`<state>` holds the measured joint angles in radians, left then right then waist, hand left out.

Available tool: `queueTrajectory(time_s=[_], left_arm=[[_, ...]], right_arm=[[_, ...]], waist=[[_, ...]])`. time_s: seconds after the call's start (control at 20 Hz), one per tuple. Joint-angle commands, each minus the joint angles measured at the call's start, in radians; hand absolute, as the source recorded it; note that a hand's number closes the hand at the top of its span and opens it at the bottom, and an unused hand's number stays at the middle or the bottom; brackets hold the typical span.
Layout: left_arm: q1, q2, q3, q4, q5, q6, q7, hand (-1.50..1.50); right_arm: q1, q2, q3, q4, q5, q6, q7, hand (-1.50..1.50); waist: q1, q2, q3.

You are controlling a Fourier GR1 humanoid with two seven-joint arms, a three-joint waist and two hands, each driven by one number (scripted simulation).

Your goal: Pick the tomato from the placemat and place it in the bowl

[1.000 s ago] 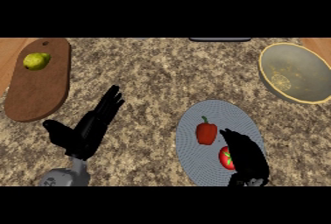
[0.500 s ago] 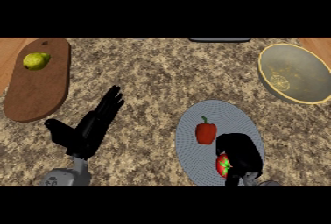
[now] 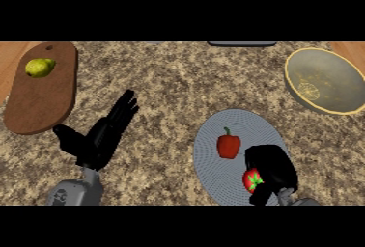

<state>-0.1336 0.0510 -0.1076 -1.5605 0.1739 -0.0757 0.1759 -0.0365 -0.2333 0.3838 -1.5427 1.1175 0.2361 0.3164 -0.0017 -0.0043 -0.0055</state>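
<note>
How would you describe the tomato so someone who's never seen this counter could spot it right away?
Find the round grey placemat at the counter's near right. Two red things lie on it; the tomato is the nearer one, with the right hand curled round it. It's round with a green star-shaped top, unlike the taller red pepper.

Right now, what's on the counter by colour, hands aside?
Red: 2, tomato under the right hand, pepper
Yellow: 2, lemon, bowl
Brown: 1, cutting board
Grey: 1, placemat
Total: 6

tomato (image 3: 251, 179) mostly hidden under right hand (image 3: 271, 169), bowl (image 3: 314, 96) cut off at right edge
</note>
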Motion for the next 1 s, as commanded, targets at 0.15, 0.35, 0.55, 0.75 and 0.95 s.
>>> queueTrajectory(time_s=[0.15, 0.35, 0.55, 0.75, 0.95], left_arm=[[0.054, 0.033, 0.027, -0.044, 0.015, -0.040, -0.006, 0.00], [0.038, -0.019, -0.028, -0.048, -0.039, 0.015, 0.029, 0.00], [0.025, -0.001, 0.010, -0.012, -0.005, -0.018, 0.004, 0.00], [0.029, 0.029, 0.042, -0.032, 0.032, -0.049, 0.025, 0.00], [0.046, 0.035, 0.048, -0.018, 0.024, -0.064, -0.018, 0.00]], right_arm=[[-0.028, -0.137, -0.111, -0.031, -0.021, 0.049, -0.123, 1.50], [0.017, -0.082, -0.095, -0.110, 0.051, -0.028, -0.038, 1.50], [0.036, -0.113, -0.165, -0.378, -0.068, 0.094, -0.037, 1.50], [0.091, -0.130, -0.240, -0.561, -0.114, 0.096, -0.022, 1.50], [0.026, -0.138, -0.312, -0.710, -0.135, 0.184, 0.056, 1.50]], waist=[[0.002, 0.003, 0.005], [-0.001, 0.002, 0.006], [-0.007, 0.001, 0.005], [-0.009, 0.000, 0.005], [-0.003, 0.001, 0.005]])
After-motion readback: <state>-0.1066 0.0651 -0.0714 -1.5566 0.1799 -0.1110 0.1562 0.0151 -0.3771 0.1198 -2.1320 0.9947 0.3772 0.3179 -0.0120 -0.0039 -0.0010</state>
